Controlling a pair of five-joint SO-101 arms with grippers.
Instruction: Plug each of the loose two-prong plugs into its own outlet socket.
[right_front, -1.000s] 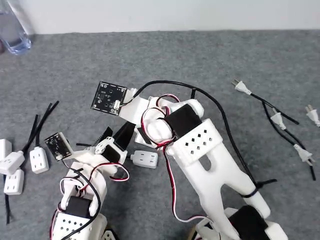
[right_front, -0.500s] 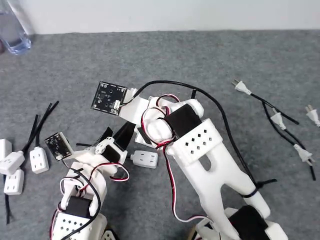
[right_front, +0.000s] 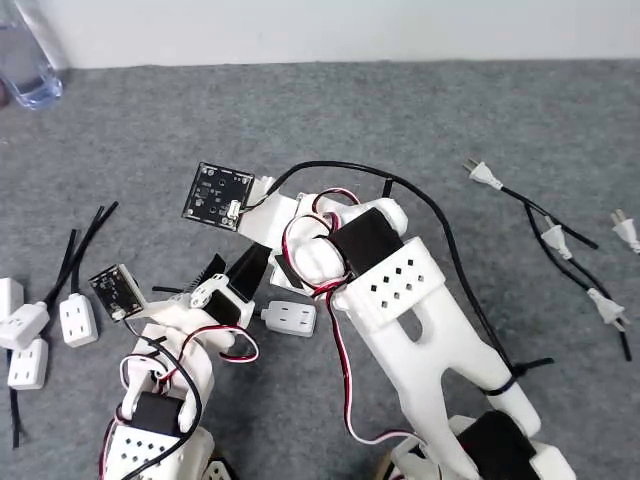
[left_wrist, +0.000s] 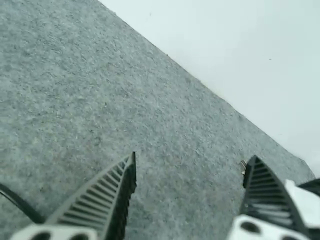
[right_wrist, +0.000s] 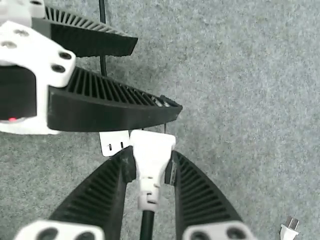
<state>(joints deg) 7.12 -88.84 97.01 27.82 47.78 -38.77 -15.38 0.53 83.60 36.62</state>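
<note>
Close to right wrist cam: pinching white plug (right_wrist: 150, 147) with right gripper (right_wrist: 151, 157), cord trailing back between its fingers. Well below, white outlet socket (right_wrist: 113, 143) on mat, under black jaw of left gripper (left_wrist: 192, 160), spread wide, holding nothing. Farther off on grey mat (right_front: 400, 110): loose plugs (right_front: 485, 175).

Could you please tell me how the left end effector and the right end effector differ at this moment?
The left end effector is open with nothing between its fingers, while the right end effector is shut on a white plug. The left end effector has only grey mat beyond its gap, whereas the right end effector holds its plug well above a white outlet socket. Both have black ribbed fingers on white bodies.
</note>
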